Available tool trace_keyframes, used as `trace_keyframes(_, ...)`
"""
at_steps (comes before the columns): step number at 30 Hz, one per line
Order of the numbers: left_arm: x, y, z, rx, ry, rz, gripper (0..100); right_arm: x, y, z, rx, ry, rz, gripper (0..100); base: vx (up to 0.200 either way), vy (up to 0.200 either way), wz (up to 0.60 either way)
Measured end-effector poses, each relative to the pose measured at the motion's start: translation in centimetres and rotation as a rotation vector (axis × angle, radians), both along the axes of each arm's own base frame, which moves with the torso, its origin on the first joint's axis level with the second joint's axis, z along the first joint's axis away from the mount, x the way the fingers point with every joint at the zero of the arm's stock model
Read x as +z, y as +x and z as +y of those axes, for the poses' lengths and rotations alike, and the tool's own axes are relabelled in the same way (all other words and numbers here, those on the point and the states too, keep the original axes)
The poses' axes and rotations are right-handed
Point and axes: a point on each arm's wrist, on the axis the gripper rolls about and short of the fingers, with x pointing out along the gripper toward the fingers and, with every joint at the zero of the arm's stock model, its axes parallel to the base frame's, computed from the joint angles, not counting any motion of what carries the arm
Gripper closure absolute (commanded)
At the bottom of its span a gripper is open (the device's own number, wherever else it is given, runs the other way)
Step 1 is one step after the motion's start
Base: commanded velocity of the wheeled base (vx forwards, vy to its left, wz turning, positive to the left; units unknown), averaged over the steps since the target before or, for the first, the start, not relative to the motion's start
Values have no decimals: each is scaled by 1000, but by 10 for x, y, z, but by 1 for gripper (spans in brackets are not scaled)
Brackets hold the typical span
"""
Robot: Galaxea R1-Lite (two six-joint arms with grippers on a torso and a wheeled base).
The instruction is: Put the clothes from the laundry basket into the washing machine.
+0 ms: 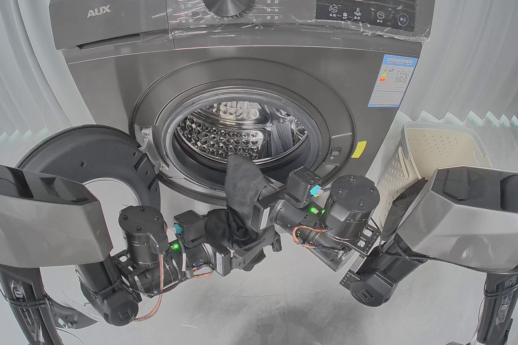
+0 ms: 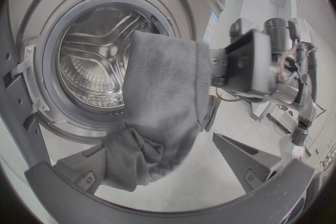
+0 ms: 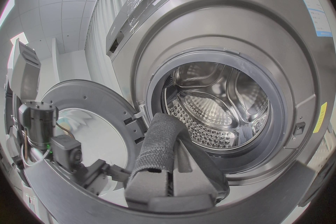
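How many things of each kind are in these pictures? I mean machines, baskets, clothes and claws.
washing machine: 1
laundry basket: 1
dark garments: 2
claws: 2 (left claw, right claw)
Total: 6

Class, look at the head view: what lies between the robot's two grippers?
The dark cloth, bunched between the left gripper and the right gripper; the head view shows it.
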Motion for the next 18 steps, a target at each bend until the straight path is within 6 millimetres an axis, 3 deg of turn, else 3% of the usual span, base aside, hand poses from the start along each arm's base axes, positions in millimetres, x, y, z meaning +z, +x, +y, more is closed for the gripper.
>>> trace_keyframes(10,-11,28,-2,63,-7,-20,0,5,-10,-2,15,1,0,100,0,0,0)
trace_keyframes(18,-23,24,2,67,24,23,0,19,-10,-8,5,23,-21,100,0,0,0)
